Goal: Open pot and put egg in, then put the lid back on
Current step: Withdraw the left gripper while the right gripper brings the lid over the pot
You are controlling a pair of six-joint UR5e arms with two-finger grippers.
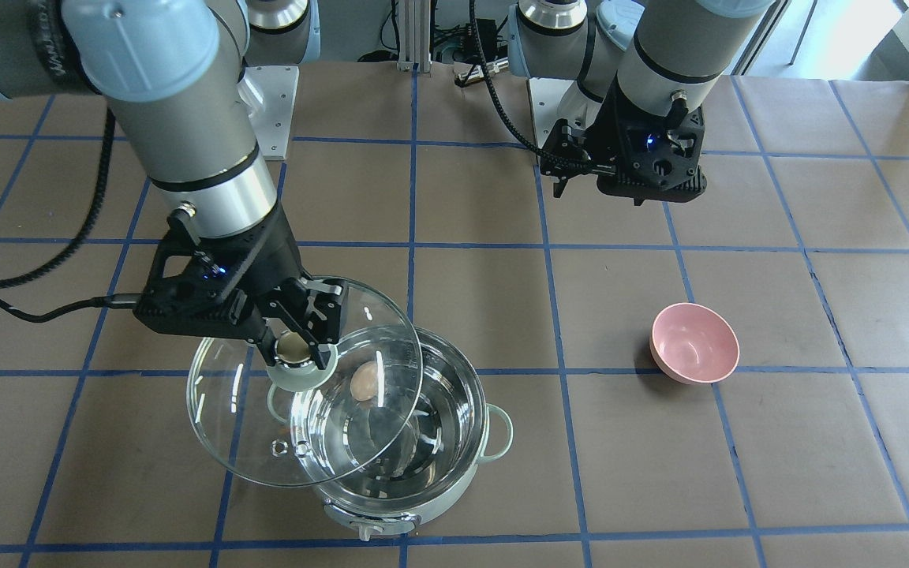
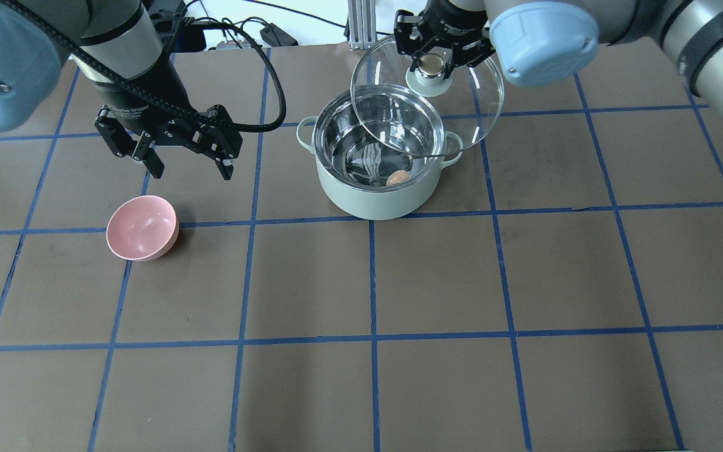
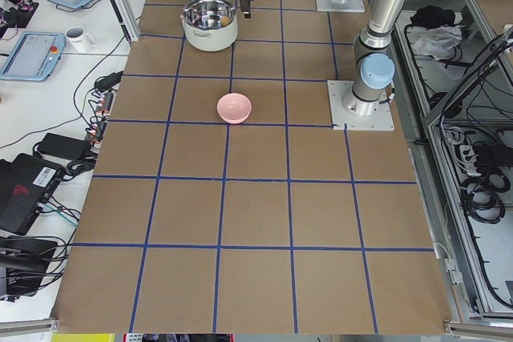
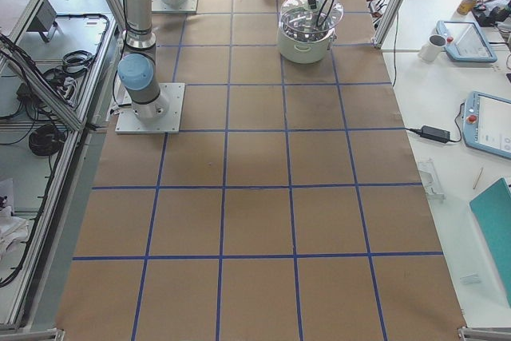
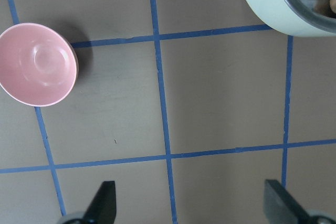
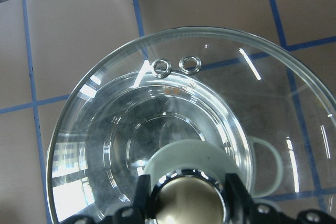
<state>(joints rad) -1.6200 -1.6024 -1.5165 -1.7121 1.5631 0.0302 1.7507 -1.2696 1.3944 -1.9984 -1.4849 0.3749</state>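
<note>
The small tan egg [image 2: 398,178] lies inside the round mint-green steel-lined pot [image 2: 374,202], so you have only the closing left. Your right gripper [image 2: 432,68] clamps the knob of the clear glass dome lid [image 2: 474,122], which hovers off-centre above the rim, and your left gripper [image 2: 191,168] hangs spread and empty.

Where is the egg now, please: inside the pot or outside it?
Inside: the egg lies on the pot's steel floor, while the right gripper holds the lid off-centre above.
</note>
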